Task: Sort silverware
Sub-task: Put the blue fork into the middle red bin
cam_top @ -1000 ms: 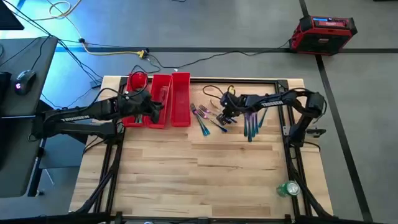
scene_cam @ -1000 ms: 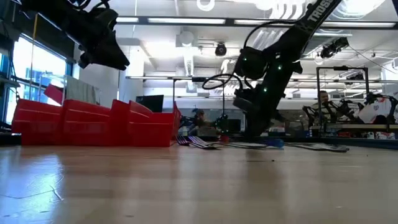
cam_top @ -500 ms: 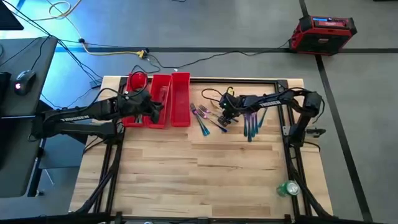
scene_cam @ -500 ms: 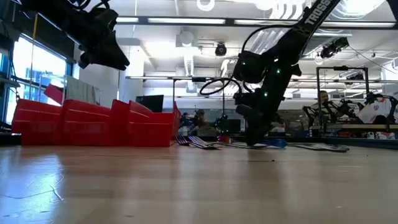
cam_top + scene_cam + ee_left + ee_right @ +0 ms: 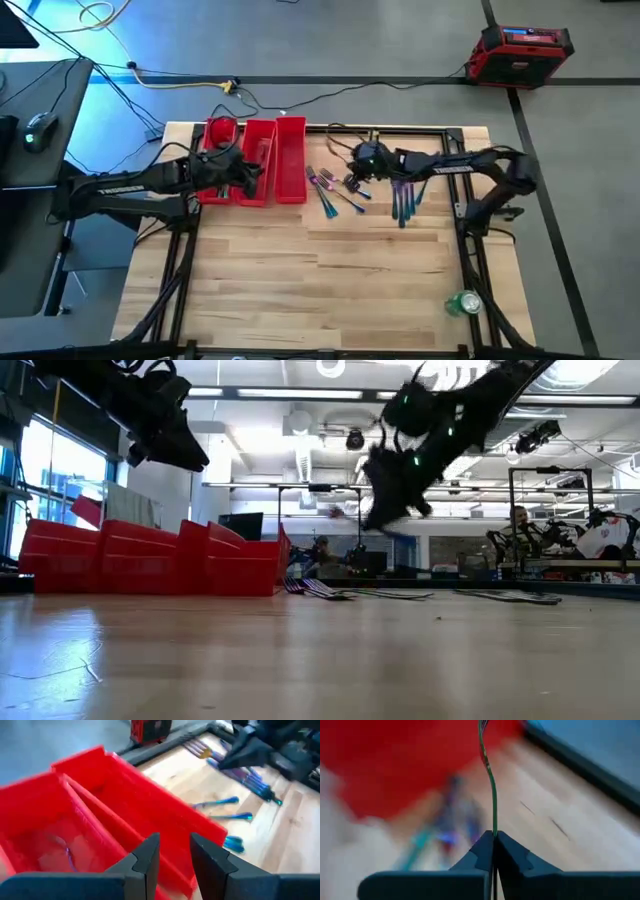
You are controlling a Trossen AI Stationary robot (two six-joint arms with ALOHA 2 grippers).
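Most of the silverware (image 5: 402, 197) lies unsorted on the desk (image 5: 320, 280) below the right gripper (image 5: 494, 838), whose jaws pinch one thin utensil (image 5: 490, 780); the left gripper (image 5: 172, 852), jaws slightly parted and empty, hovers over the red tray (image 5: 290, 160), sorting barely begun.

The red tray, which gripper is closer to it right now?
Left. The left gripper hovers directly over the red tray. The right gripper is off to the tray's side above the loose silverware, shut on a thin piece.
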